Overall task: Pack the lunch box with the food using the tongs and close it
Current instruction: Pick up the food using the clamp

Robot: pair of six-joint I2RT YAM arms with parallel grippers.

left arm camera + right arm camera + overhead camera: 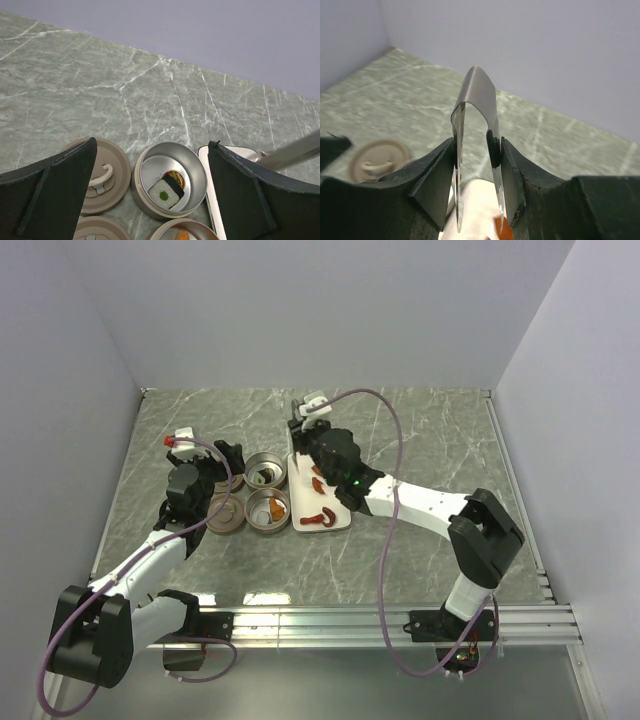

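The right gripper (476, 170) pinches the tongs (479, 95), jaws pressing the 2 arms, over the white tray (342, 521) of red food pieces (320, 517). The left gripper (153, 150) hangs spread wide by the 2 open tins (266, 470) at the tray's 9 o'clock, with the lids (225, 515) beyond.

We record a grey-green marbled tabletop (430, 440), white-veined throughout, beneath plain pale lavender walls (320, 310). Two round brownish-grey metal tins (268, 528), centre-left of the top view, show bright silver interiors; their flat round lids (102, 175) are matt taupe. The white rectangular tray (303, 498) carries red and orange food pieces (320, 518). One tin holds a white square slice (164, 195), green-dotted and black-edged. The slim polished-steel tongs (477, 95) read mirror silver.
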